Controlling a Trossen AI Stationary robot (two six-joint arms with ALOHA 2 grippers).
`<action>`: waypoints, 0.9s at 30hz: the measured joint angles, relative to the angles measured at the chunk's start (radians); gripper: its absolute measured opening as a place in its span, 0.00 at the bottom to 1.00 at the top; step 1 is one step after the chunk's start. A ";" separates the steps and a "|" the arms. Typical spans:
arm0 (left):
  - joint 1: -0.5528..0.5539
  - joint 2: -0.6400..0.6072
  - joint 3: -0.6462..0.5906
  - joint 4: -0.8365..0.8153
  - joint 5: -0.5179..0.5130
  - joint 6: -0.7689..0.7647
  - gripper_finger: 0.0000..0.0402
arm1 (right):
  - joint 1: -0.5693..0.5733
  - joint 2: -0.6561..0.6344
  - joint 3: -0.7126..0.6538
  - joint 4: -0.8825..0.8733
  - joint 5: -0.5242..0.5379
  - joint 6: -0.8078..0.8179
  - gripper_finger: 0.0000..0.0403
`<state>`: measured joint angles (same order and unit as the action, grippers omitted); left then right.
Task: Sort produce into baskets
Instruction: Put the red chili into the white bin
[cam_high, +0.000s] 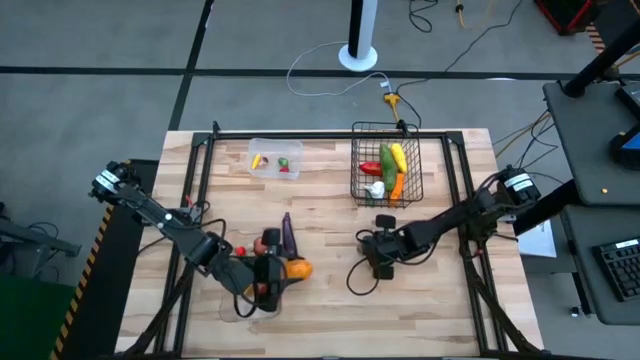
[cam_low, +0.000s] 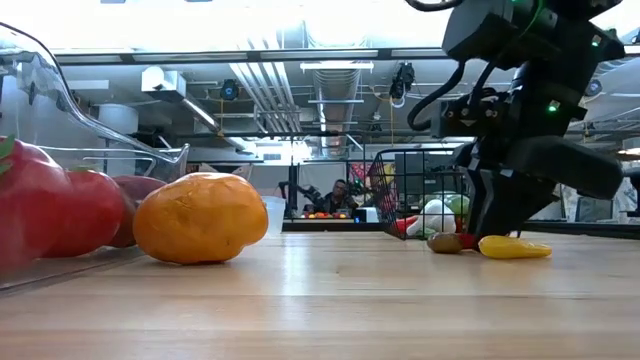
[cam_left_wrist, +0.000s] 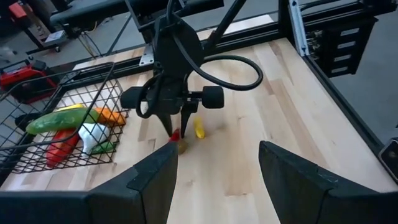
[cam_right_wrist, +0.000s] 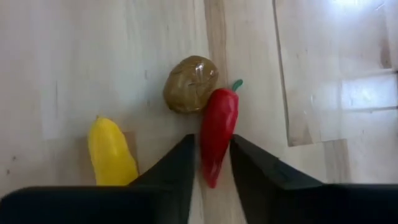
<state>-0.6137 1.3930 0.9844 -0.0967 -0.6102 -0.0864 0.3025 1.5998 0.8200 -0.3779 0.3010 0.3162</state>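
right claw (cam_right_wrist: 211, 163) closing around red pepper (cam_right_wrist: 217, 127) | pepper on tabletop (cam_right_wrist: 74, 56), touching brown lump (cam_right_wrist: 190, 84) | risk: pinched tip slips out | left claw (cam_left_wrist: 214, 180) open, empty

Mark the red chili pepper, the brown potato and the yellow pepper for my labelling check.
red chili pepper (cam_right_wrist: 217, 130), right wrist view, middle of its body.
brown potato (cam_right_wrist: 189, 83), right wrist view, centre of its top.
yellow pepper (cam_right_wrist: 112, 152), right wrist view, middle of its body.

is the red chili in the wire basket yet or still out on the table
Out. The red chili lies on the table beside a brown piece, between the right gripper's fingers.
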 joint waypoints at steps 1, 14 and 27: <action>0.003 0.000 0.000 0.000 0.000 0.000 0.52 | -0.005 0.001 0.000 0.000 -0.006 -0.001 0.22; 0.034 0.000 -0.012 0.007 0.002 0.007 0.52 | -0.021 -0.064 -0.006 -0.013 0.020 -0.021 0.04; 0.147 0.001 -0.249 0.504 0.105 0.044 0.52 | -0.012 -0.203 -0.004 0.408 0.008 -0.238 0.03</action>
<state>-0.4670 1.3941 0.7353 0.4077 -0.5056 -0.0427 0.2900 1.3966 0.8162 0.0296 0.3093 0.0782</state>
